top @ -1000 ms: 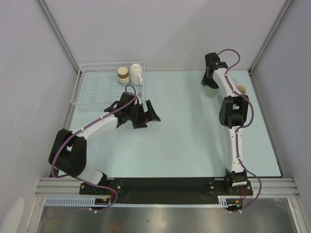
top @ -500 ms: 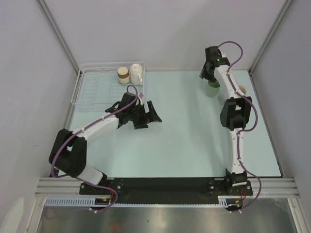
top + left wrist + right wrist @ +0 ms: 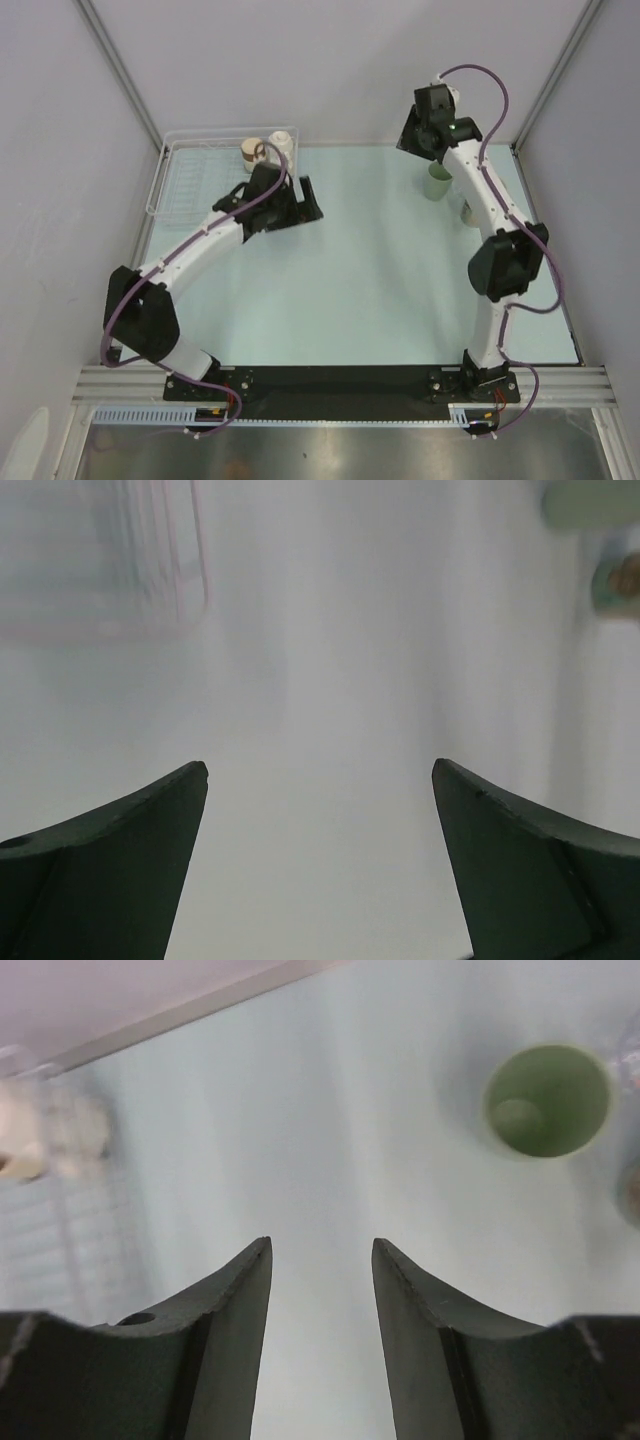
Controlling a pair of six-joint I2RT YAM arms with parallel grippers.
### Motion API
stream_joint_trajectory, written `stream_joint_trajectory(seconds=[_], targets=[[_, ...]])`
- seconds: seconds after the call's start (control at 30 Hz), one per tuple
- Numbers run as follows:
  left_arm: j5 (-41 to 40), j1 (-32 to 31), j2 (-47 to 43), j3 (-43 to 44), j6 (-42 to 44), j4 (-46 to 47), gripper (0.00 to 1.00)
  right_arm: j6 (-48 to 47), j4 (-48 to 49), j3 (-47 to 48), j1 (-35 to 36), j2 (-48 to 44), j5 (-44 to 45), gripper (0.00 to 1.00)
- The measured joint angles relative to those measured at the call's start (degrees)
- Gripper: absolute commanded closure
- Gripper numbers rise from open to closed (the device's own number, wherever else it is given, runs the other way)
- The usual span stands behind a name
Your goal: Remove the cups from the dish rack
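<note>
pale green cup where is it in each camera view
top external: pale green cup, upper right
left wrist: cup blurred at the top right edge, probably it
right wrist: cup upper right, mouth facing the camera
shared landmark: dish rack, at left in every view

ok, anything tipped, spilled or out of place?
Nothing stands out. The pale green cup stands upright on the table, no spill. A beige cup and a white cup sit in the dish rack, far right corner. The left end effector and right end effector are open, empty.
</note>
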Motion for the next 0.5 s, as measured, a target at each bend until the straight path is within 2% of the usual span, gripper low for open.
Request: stream_joint_trajectory(seconds=[0.1,0.23,0.33,0.5], targets=[[-8.6,0.8,3.7,14.1,4.5,-2.0,0.00,0.1,5.3,-12.6,5.2,-12.2,-0.9,0.49],[-15.7,3.7,10.1,29.0,8.5,-3.3,0.00,1.0,9.4,-23.8,14.2,-24.5,-2.5,0.50],[-18.1,7.3,16.2,36.4,9.7,-4.9,0.00,2.2,11.6,-29.6,18.3,-30.2,-3.2,0.49],[-18.5,12.7,27.3,43.7,10.4,-7.3,0.00,3.1,13.4,-38.3,24.2,-34.9,-2.8,0.50]])
